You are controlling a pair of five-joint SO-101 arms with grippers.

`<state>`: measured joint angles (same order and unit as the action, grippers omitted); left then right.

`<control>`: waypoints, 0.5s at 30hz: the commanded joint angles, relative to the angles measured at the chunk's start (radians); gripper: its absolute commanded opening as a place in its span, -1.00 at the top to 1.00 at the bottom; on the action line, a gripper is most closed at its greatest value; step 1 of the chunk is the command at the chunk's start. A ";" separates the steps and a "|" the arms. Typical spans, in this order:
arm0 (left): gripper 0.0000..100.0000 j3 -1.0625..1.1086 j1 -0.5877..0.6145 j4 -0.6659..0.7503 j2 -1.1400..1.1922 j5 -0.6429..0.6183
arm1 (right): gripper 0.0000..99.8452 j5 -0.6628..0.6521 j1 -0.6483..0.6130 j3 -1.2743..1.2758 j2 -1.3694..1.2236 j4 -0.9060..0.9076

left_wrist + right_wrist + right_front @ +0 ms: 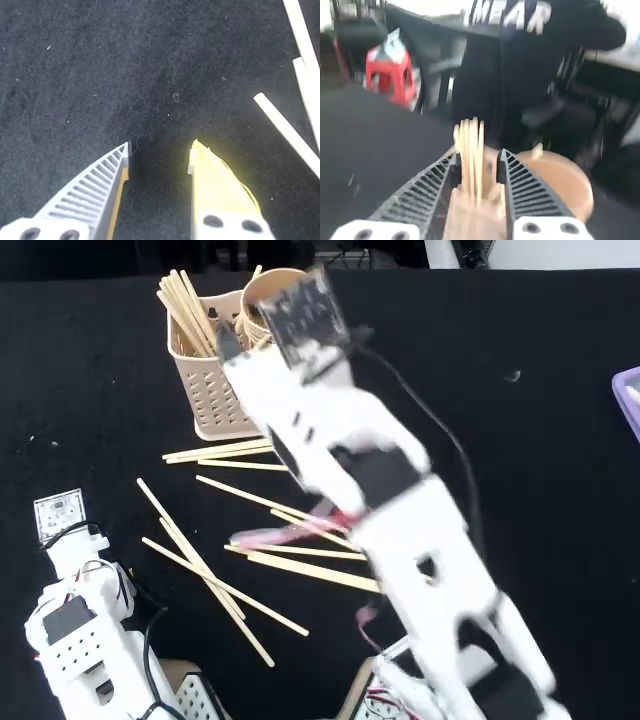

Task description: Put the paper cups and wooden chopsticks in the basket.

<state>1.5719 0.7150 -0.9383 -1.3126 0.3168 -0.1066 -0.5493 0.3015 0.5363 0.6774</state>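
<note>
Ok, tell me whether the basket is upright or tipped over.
Upright: the basket stands on its base, chopsticks and a paper cup sticking up out of its top.

Soft, even light on the black table (90, 370), barely any shadows. The right arm (400, 510) is all motion-smeared; the left gripper (160, 145) looks crisp.

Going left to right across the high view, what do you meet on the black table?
White left arm → beige perforated plastic basket holding wooden chopsticks → purple object cut off by the picture's edge.
</note>
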 commanded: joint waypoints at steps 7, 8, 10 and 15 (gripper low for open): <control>0.60 -0.010 -0.010 0.003 -0.003 0.006 | 0.73 -0.384 -0.015 0.567 0.127 0.391; 0.60 -0.010 -0.010 0.003 -0.003 0.006 | 0.73 -0.416 -0.017 0.627 0.113 0.356; 0.60 -0.010 -0.008 0.003 -0.003 0.006 | 0.73 -0.459 -0.017 0.708 0.084 0.296; 0.60 -0.010 -0.005 0.003 -0.003 0.006 | 0.73 -0.525 -0.003 0.745 0.007 0.299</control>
<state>1.5719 0.7150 -0.9383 -1.3126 0.3168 -0.5808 -0.5554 1.0441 0.5715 0.9889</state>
